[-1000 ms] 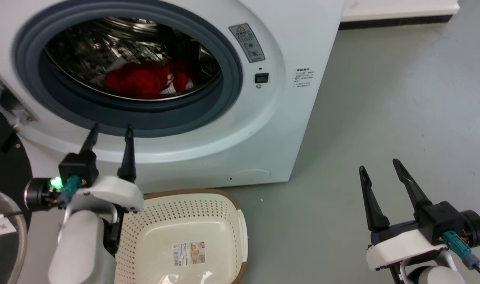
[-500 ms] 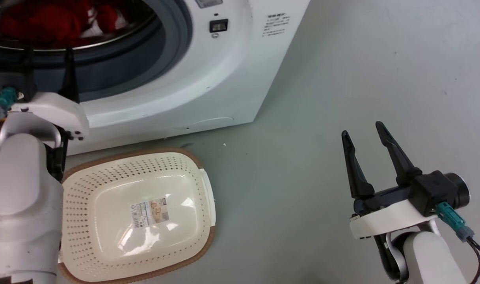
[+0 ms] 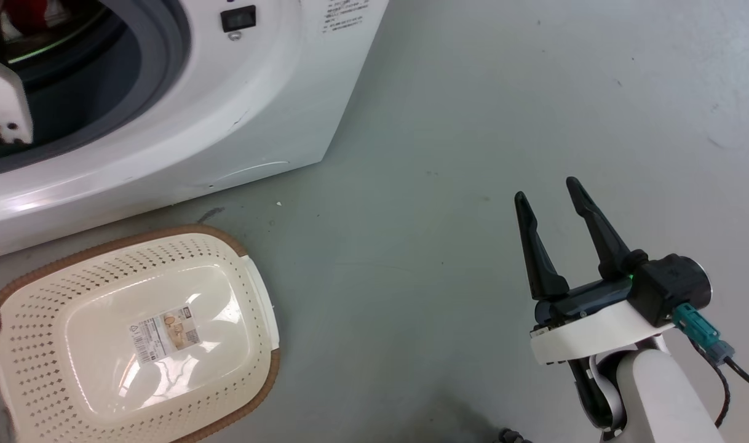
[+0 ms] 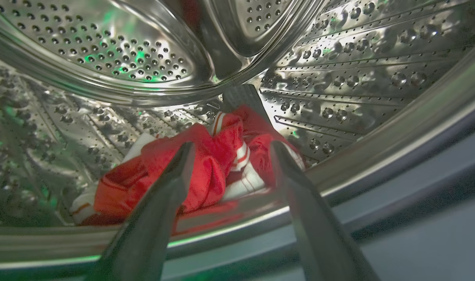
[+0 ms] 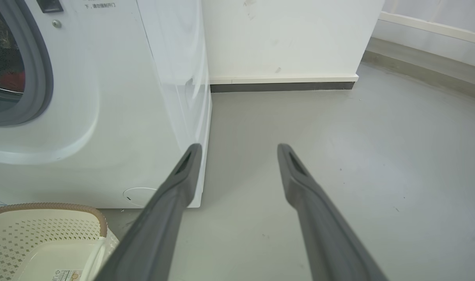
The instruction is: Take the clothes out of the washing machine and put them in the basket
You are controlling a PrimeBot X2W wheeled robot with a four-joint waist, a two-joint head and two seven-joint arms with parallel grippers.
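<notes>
**Far left, head view.** The white housing of the left arm (image 3: 2, 98) stands before the open porthole of the washing machine (image 3: 227, 111). The machine's grey seal (image 3: 165, 55) curves round a dark opening.

**Left wrist view.** The left hand (image 4: 231, 145) points into the perforated steel drum (image 4: 105, 50). Its two dark fingers are spread apart, with nothing gripped between them. The clothes (image 4: 210, 168) are a crumpled red heap with white stripes and panels. They lie on the lowest part of the drum, seen between and beyond the fingertips. Whether the tips touch the fabric cannot be told. Green light glints on the drum wall.

**Lower left, head view.** The basket (image 3: 30, 344) stands upright on the grey floor (image 3: 473, 92), near the machine's lower front edge. Its brown rim faces up, and a paper label (image 3: 164, 335) lies on its smooth bottom. A white handle (image 3: 261, 301) sits on the side facing right. In the right wrist view the basket appears at the lower left corner, close to the machine's front. A patch of red shows through the porthole above it.

**Right, head view.** The right hand (image 3: 546, 189) hangs over bare floor, well apart from both basket and machine. Its fingers are spread wide and point up the view, the floor showing between them. In the right wrist view the fingers frame the machine's front corner and the open floor. A white wall with a dark skirting (image 5: 280, 86) lies beyond.
</notes>
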